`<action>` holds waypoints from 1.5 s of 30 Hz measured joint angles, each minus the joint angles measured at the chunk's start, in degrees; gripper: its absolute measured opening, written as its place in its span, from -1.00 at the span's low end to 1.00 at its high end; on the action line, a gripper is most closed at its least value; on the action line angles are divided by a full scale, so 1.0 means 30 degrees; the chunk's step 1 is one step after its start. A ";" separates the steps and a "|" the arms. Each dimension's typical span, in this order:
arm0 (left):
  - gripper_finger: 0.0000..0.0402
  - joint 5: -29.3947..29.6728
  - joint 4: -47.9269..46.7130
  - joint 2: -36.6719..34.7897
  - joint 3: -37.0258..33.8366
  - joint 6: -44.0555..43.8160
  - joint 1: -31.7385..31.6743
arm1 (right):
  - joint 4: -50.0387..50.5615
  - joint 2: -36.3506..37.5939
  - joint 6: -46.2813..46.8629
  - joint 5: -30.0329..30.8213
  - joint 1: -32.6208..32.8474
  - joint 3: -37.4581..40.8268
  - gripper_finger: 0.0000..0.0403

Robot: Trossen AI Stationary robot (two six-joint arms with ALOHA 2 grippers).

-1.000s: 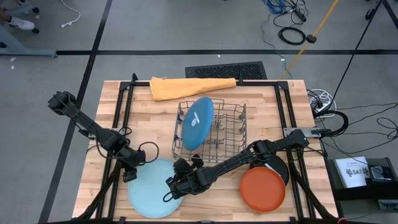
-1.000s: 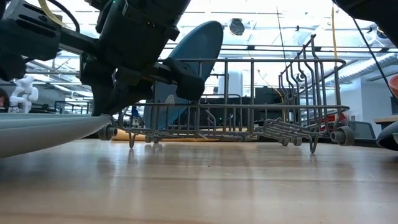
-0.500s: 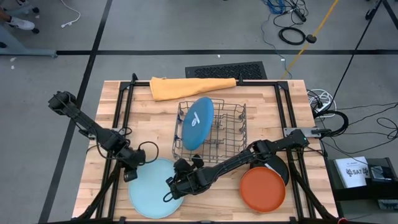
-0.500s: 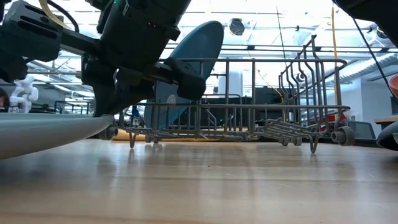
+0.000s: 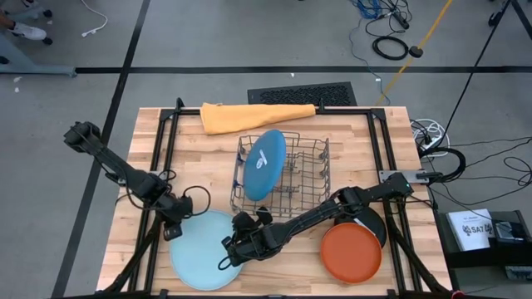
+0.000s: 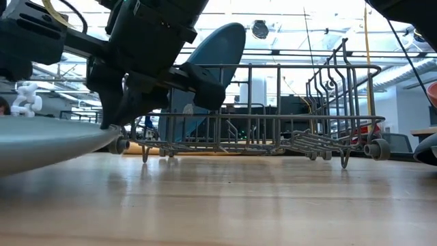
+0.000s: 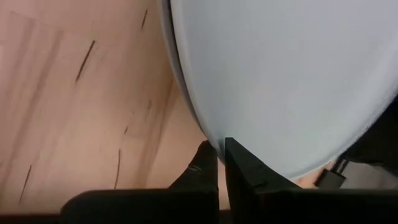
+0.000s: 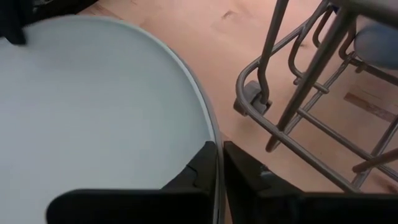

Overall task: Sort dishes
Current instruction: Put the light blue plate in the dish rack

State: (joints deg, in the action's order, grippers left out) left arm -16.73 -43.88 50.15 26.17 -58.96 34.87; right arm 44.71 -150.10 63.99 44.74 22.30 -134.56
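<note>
On surface front, I had both claws, left claw [image 5: 173, 230] and right claw [image 5: 230, 252], pinched on light blue plate [image 5: 204, 253] rim; judged it stiff, slick, thin-edged.

Light blue plate [image 5: 206, 252], orange plate [image 5: 351, 252], blue plate [image 5: 264, 164].

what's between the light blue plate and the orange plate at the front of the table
In the high view, the right gripper, shut on the light blue plate rim, and its forearm cross that stretch above bare wood; the orange plate lies beyond.

Overhead, table-level and two wrist views, sharing the light blue plate [image 5: 205, 251].
</note>
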 joint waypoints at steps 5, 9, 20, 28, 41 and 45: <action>-1.00 0.1278 -0.2337 -0.0720 0.1445 0.0526 -0.0007 | -0.0190 0.0000 0.0009 0.0047 0.0089 -0.0001 -0.80; -1.00 0.2346 -0.3764 -0.1106 0.2392 0.0853 -0.0015 | -0.0315 0.0000 0.0003 -0.0112 0.0089 -0.0015 -0.72; -0.99 0.5206 -0.6001 -0.1253 0.4104 0.1953 0.0010 | -0.0909 0.0029 -0.0923 -0.0529 0.0216 -0.0015 -0.60; -0.99 0.5779 -0.5997 -0.1253 0.4248 0.3047 0.0015 | -0.3312 0.0029 -0.4172 -0.0530 0.0328 -0.0015 -0.54; -0.99 0.6492 -0.5277 -0.1253 0.4248 0.3933 0.0015 | -0.4417 0.0029 -0.5632 -0.3212 0.0009 -0.0015 -0.31; -0.99 0.6752 -0.4918 -0.1253 0.4248 0.3978 0.0015 | -0.4387 0.0029 -0.5643 -0.3567 -0.0130 -0.0015 -0.45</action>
State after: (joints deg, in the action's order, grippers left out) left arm 3.52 -58.63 46.39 38.92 -47.03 34.92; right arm 31.55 -150.02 47.06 34.04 21.91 -134.61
